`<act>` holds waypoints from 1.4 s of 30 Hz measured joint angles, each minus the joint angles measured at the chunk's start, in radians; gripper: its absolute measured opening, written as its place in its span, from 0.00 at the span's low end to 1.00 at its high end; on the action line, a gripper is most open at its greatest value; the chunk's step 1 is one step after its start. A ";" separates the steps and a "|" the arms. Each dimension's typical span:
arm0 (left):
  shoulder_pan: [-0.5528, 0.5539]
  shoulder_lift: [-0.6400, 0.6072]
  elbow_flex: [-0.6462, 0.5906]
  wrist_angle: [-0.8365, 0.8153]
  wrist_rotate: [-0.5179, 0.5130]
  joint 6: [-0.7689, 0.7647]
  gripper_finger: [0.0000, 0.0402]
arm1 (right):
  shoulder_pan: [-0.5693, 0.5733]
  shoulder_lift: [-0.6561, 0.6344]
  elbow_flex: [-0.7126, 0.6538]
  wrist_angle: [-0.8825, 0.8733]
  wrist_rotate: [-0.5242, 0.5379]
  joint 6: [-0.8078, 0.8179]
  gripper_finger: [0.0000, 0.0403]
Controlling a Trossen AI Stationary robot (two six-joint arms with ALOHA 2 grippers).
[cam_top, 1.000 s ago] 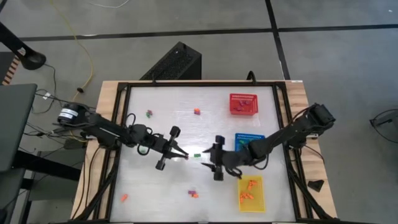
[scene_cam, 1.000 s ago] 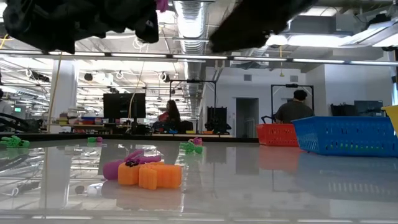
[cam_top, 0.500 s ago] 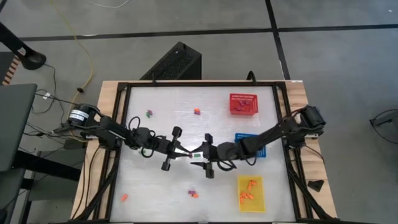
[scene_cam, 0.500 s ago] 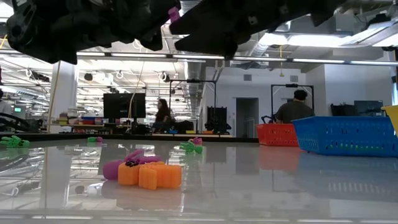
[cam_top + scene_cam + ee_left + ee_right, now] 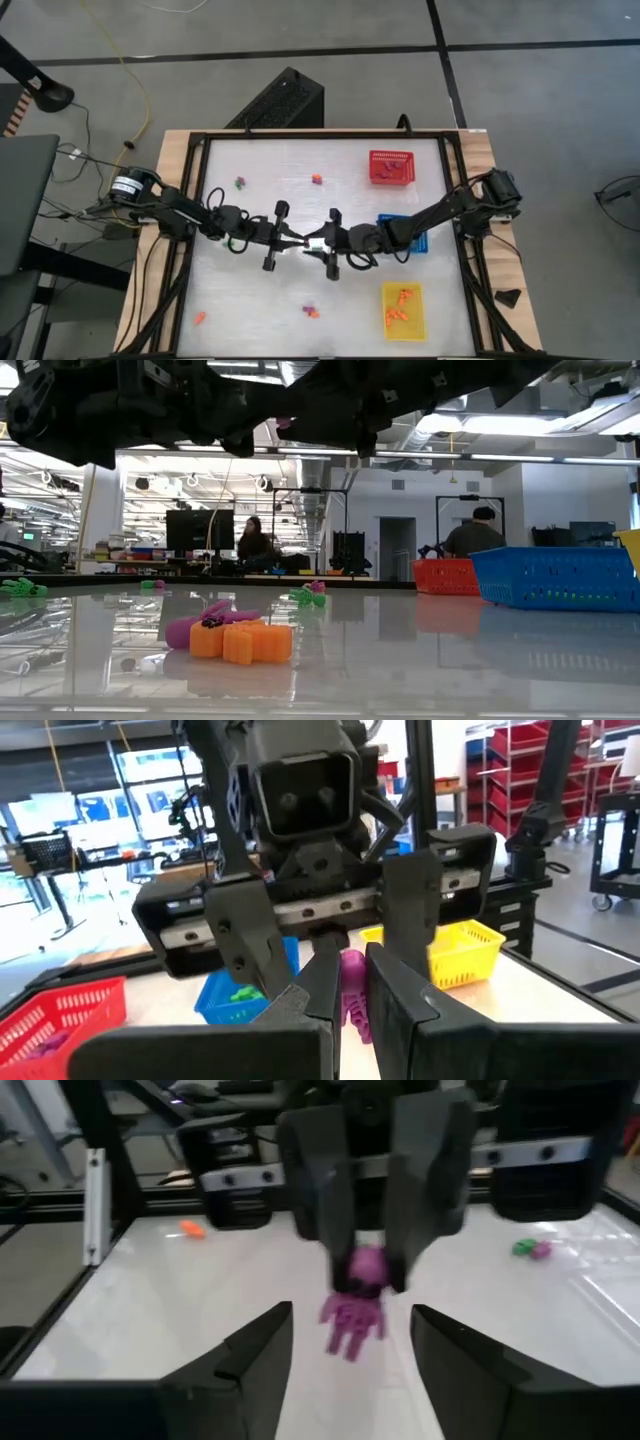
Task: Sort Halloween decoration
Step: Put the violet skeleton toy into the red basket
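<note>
A purple trinket [image 5: 356,1302] hangs mid-air over the table centre; other orange, green and purple trinkets [image 5: 240,640] lie scattered.

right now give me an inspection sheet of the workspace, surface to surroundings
surface: white table top inside a black frame
job's things: purple trinket pinched in the left gripper; others scattered, orange one at a front corner; more in the red basket, blue basket and yellow basket
clutter: nothing seen
grippers: left shut on the trinket; right gripper open around it, above mid-table
cables: yellow cable on the floor; black leads by the left arm
surroundings: grey floor; people at far benches
</note>
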 joint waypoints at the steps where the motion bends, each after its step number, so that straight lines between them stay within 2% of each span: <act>1: 0.000 0.000 -0.003 0.000 -0.001 0.000 0.03 | -0.003 0.000 0.000 0.001 0.002 0.000 0.54; 10: 0.000 0.000 -0.005 0.011 -0.042 -0.004 0.04 | -0.020 0.000 0.000 -0.001 0.002 0.010 0.28; 16: -0.002 -0.001 -0.005 -0.020 -0.095 0.001 0.14 | -0.020 0.000 -0.001 -0.013 0.004 0.006 0.11; 23: -0.002 -0.002 -0.005 -0.076 -0.111 0.033 0.36 | -0.025 0.000 -0.002 -0.030 0.001 -0.009 0.10; 28: -0.002 -0.027 -0.011 -0.121 -0.112 0.012 0.50 | -0.051 -0.027 0.001 -0.115 0.002 -0.007 0.10; 32: -0.002 -0.127 -0.022 -0.272 -0.127 0.008 0.57 | -0.084 -0.098 0.003 -0.278 0.012 0.012 0.10; 36: -0.002 -0.265 -0.024 -0.542 -0.142 -0.042 0.60 | -0.142 -0.197 0.002 -0.550 0.063 0.013 0.10; 42: -0.002 -0.456 -0.024 -0.864 -0.206 -0.177 0.60 | -0.345 -0.296 0.000 -1.031 0.124 0.159 0.10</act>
